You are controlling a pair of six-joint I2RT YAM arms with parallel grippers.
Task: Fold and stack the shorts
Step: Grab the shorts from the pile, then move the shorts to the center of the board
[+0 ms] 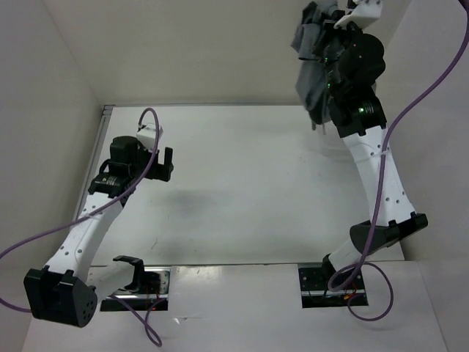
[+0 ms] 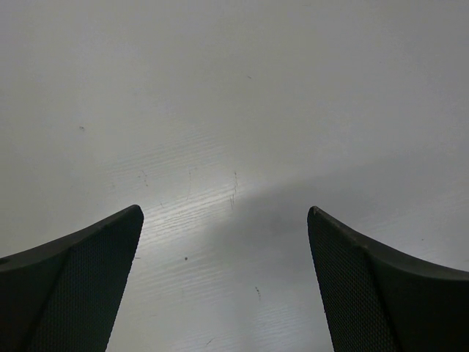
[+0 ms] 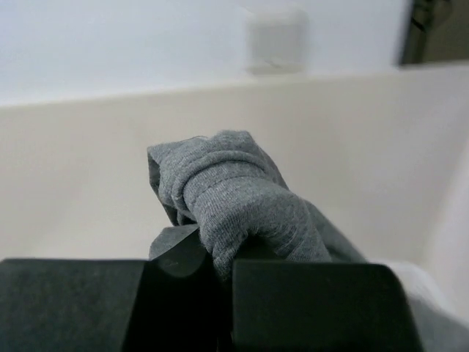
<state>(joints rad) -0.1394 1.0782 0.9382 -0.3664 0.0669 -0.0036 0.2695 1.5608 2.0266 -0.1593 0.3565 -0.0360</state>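
Note:
The dark grey shorts (image 1: 311, 70) hang bunched in the air at the far right, high above the back edge of the white table (image 1: 249, 198). My right gripper (image 1: 327, 18) is shut on a gathered fold at their top. In the right wrist view the fold of the shorts (image 3: 238, 202) bulges out from between the closed fingers of the right gripper (image 3: 227, 257), with the pale wall behind. My left gripper (image 1: 165, 164) hovers low over the left side of the table, far from the shorts. In its wrist view the left gripper (image 2: 225, 213) stands wide open with only bare tabletop between the fingers.
Pale walls close in the table at the back and on the left (image 1: 66, 110). A purple cable (image 1: 410, 110) loops off the raised right arm. A black hook-shaped part (image 1: 132, 268) sits at the near edge beside the left arm's base.

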